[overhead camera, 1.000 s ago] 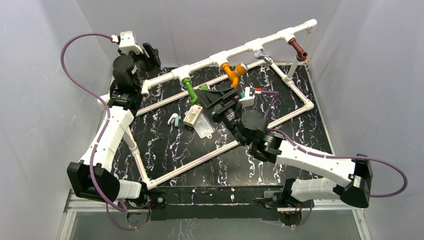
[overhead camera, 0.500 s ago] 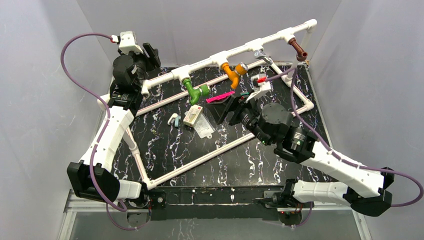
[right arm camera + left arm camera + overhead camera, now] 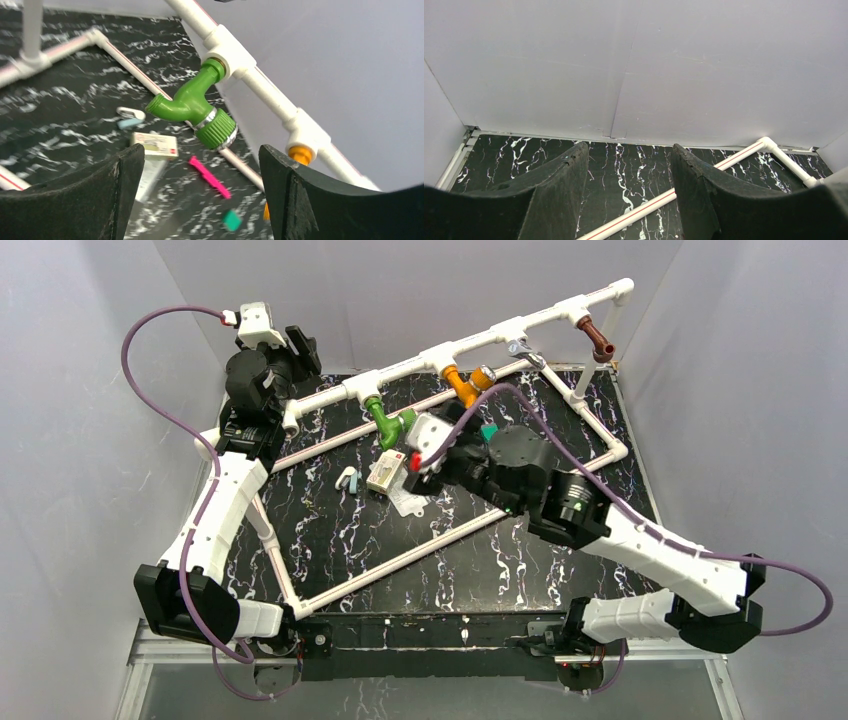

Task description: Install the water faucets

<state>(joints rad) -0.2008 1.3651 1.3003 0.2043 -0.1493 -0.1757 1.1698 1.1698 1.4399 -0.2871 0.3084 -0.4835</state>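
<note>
Four faucets hang from the raised white pipe (image 3: pixel 520 325): a green faucet (image 3: pixel 385 420) at the left, an orange faucet (image 3: pixel 462 387) in the middle, a silver faucet right of it and a brown faucet (image 3: pixel 598 338) at the far right. My right gripper (image 3: pixel 425 448) is open and empty just right of the green faucet. In the right wrist view the green faucet (image 3: pixel 192 105) sits screwed into its tee, ahead of and above the open jaws (image 3: pixel 200 170); the orange faucet's end (image 3: pixel 299 154) shows by the right finger. My left gripper (image 3: pixel 300 345) is open and empty at the back left (image 3: pixel 629 160).
A small box (image 3: pixel 385 472), a clear bag (image 3: pixel 408 498) and a small white-teal piece (image 3: pixel 346 480) lie on the black mat. A pink strip (image 3: pixel 210 177) and a green square block (image 3: pixel 231 220) lie below my right jaws. A white pipe frame (image 3: pixel 400 555) rings the mat.
My right arm has stayed near the green faucet, its wrist turning over. It now covers the pink strip in the top view. The left arm has not moved.
</note>
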